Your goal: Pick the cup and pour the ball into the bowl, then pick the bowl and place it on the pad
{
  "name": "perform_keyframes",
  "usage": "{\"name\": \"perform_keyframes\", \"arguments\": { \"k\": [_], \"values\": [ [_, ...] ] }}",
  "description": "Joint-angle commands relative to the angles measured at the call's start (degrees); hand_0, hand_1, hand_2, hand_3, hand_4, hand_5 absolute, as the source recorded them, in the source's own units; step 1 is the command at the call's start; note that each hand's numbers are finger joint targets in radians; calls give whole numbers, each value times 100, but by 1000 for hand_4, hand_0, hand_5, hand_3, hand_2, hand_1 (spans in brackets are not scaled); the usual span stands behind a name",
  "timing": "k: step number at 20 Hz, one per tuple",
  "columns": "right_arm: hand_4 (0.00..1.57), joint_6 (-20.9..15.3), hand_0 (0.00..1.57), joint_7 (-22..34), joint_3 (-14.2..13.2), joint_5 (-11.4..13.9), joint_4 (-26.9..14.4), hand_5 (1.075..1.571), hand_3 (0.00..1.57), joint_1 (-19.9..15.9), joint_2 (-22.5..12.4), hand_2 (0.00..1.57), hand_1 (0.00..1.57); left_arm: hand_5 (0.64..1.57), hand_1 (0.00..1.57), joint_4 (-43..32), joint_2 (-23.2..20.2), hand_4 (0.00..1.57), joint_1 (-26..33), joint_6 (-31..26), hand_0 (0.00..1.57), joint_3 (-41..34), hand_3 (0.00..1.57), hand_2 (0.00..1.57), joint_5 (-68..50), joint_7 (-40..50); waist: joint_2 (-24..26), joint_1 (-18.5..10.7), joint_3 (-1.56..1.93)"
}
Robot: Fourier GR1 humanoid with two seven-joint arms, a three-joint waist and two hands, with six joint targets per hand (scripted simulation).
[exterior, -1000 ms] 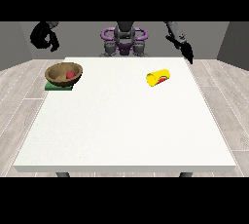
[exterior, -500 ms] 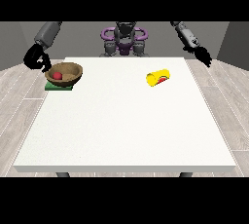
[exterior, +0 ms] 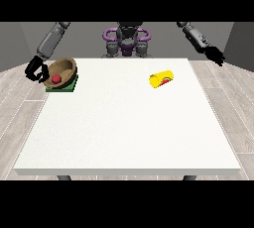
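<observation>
- I see the bowl (exterior: 61,71) at the frame's upper left, tipped to the left and resting on the green pad (exterior: 61,86), so it already sits where the task wants it.
- Inside the bowl lies a red ball (exterior: 56,79); I judge the pour as done.
- The hand at the view's left (exterior: 36,70) is right at the bowl's left rim, fingers curled; I cannot tell whether they pinch the rim or merely sit beside it.
- The yellow cup (exterior: 161,79) lies on its side at upper right of centre on the table (exterior: 129,138), long axis running left-right, mouth toward the lower left. Something red shows on its side; I cannot make out what.
- The hand at the view's right (exterior: 216,55) hangs off the table's far right edge, well apart from the cup; its fingers I cannot read.
- My call: what remains is letting go and drawing the left-side hand out leftward, away from the tilted bowl.
</observation>
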State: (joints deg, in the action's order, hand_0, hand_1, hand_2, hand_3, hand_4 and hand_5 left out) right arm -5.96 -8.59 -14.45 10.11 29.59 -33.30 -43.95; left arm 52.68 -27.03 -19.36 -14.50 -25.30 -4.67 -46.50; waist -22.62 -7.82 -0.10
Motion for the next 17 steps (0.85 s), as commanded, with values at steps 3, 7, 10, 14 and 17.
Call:
{"name": "perform_keyframes", "arguments": {
  "k": [3,7,10,14,17],
  "values": [
    [200,448,1264,242,-876,-831,-646,1389,911,-521,-217,1263,1264,1179,0,426,-138,863,162,-157,0,-145,0,0,-232,-16,-251,-10,27],
    [0,351,0,286,-990,-860,-779,1238,182,-546,-430,641,0,1176,0,588,-33,852,435,-1,0,-111,0,0,-221,215,41,72,20],
    [0,894,0,724,-1154,-1024,-856,1264,0,-774,-1072,503,0,1175,0,457,-248,872,429,-375,0,-202,0,0,-387,144,-1,-16,14],
    [0,771,0,466,-1052,-1022,-778,1295,0,-582,-525,442,0,1213,0,434,74,883,514,-136,0,-40,0,0,-299,277,380,176,11],
    [501,1199,0,273,-1006,-1247,-358,1371,369,-853,61,102,0,1213,0,-4,58,883,465,14,0,36,0,0,-74,353,912,273,-3]
  ]
}}
